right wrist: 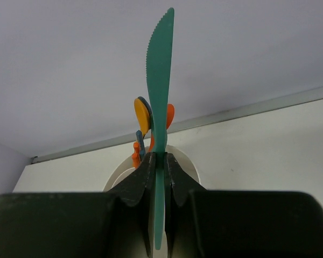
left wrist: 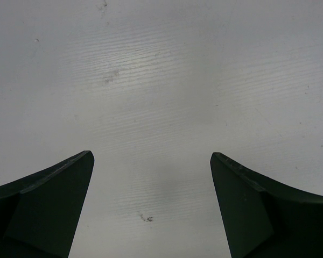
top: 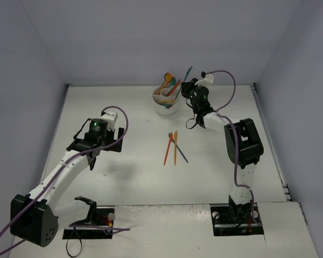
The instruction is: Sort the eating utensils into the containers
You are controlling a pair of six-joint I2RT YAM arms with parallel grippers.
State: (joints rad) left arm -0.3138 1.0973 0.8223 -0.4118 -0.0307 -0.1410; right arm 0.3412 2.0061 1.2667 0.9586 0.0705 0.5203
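1. The left arm [top: 70, 166] reaches forward; the left tool [left wrist: 151, 156] points down, fingers spread wide, seemingly hanging well above the surface [left wrist: 161, 64].
2. The right arm [top: 239, 145] stretches toward the far side; the right tool [right wrist: 160, 161] pinches a teal knife [right wrist: 160, 70], blade upward.

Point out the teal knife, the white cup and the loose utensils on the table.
teal knife [right wrist: 160, 80], right wrist view, on its serrated blade.
white cup [top: 166, 110], top external view, on its near wall.
loose utensils [top: 175, 149], top external view, on the orange one's middle.
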